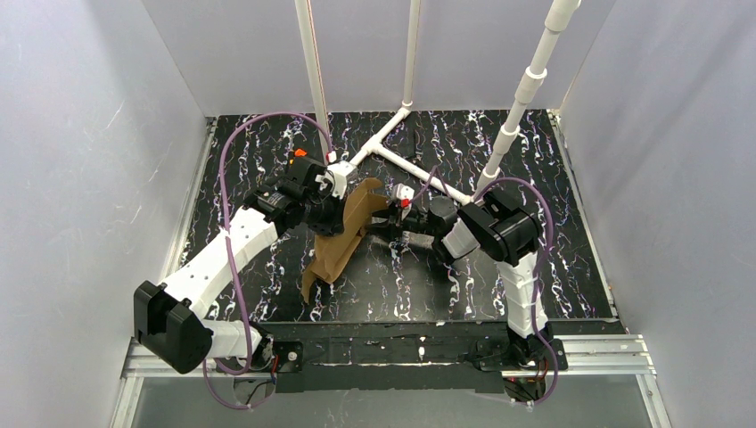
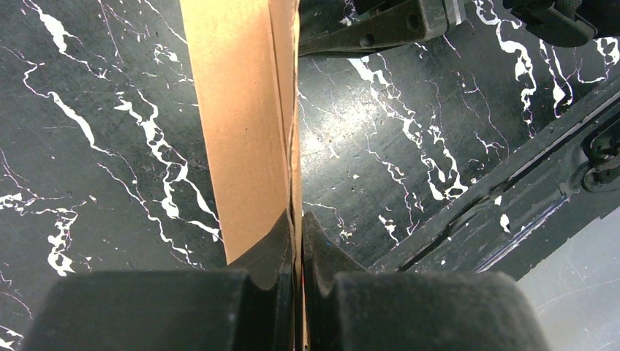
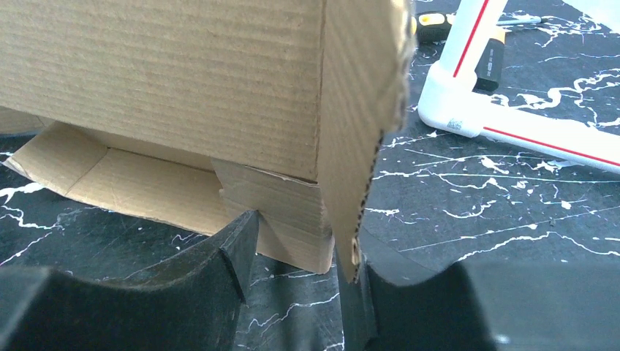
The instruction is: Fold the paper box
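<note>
Left gripper [image 2: 300,241] is pinched tight on the thin edge of the paper box [image 2: 241,131], a partly folded brown corrugated sheet. It holds the sheet raised on edge over the black marbled table [image 2: 95,146]. From above, the cardboard's long axis runs from the far centre down toward the near left, and it lies between the two arms. Right gripper [image 3: 296,248] comes at it from the right with its jaws partway apart, straddling one upright flap without clamping it. That flap lies against the finger at the right of the wrist view, clear of the other. The right arm looks better placed to press this flap over.
</note>
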Controlling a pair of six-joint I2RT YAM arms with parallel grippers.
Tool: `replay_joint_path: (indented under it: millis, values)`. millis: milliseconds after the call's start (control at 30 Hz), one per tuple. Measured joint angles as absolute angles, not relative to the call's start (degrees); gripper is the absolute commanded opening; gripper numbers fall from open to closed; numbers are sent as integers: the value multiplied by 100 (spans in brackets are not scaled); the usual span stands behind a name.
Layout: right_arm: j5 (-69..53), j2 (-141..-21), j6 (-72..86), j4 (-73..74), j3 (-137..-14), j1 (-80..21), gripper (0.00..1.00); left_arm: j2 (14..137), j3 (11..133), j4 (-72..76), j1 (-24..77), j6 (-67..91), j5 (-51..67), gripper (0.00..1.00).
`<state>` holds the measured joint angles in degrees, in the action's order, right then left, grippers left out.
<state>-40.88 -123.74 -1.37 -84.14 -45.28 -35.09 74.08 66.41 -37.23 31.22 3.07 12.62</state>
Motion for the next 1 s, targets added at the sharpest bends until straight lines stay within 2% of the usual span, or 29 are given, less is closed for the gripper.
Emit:
replay_joint_path:
  millis: [267, 367, 600, 700, 867, 1000]
  values:
    - [-3909, -12575, -132, -8471, -4746, -3671, 50, 7408, 6637, -3734, 3059, 327, 1404, 0]
    - [-3863, -12593, -145, -8473, -4790, -3691, 46, 7408, 6637, -3736, 3039, 342, 1431, 0]
    - [-3846, -12615, -178, -8466, -4838, -3677, 16, 7393, 6617, -3785, 2926, 366, 1588, 0]
    - [-3940, -12619, -174, -8462, -4862, -3664, 17, 7365, 6606, -3828, 2871, 373, 1699, 0]
    - [-4106, -12621, -169, -8462, -4864, -3660, 29, 7354, 6604, -3894, 2792, 397, 1885, 0]
    - [-4167, -12621, -158, -8462, -4866, -3662, 29, 7354, 6604, -3907, 2698, 397, 2029, 0]
